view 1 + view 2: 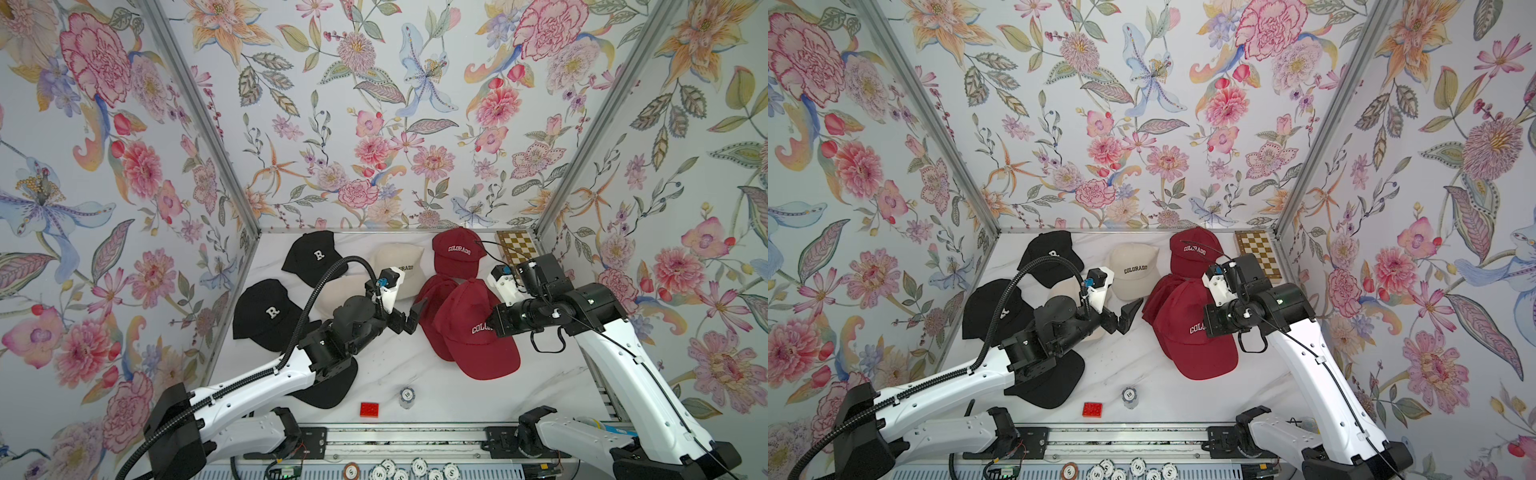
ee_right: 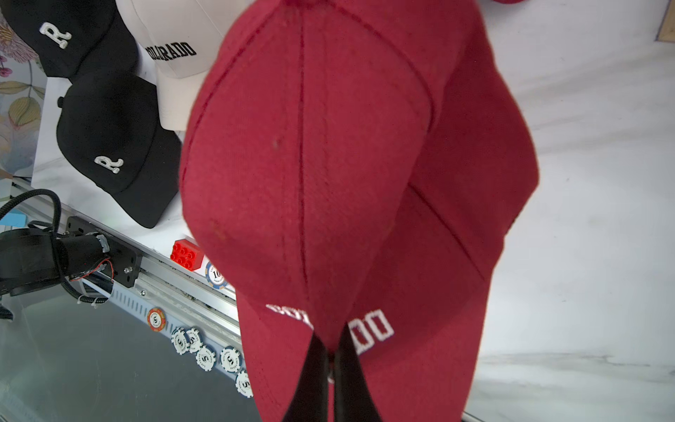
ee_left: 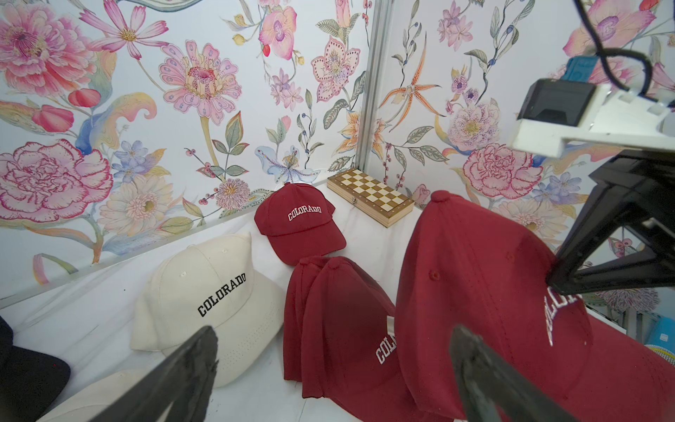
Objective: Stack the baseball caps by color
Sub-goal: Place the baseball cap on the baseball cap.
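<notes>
My right gripper is shut on the front panel of a maroon baseball cap, pinching the cloth at its white lettering. This cap sits over two more maroon caps right of centre. Another maroon cap lies at the back. My left gripper hangs open and empty just left of the maroon pile. A cream cap lies behind it, and another cream cap is partly under the left wrist. Two black caps lie on the left; a third black cap's brim shows under the left arm.
A folded chessboard stands in the back right corner. A red brick and a small stack of poker chips sit near the front edge. Several loose chips lie beyond the front rail.
</notes>
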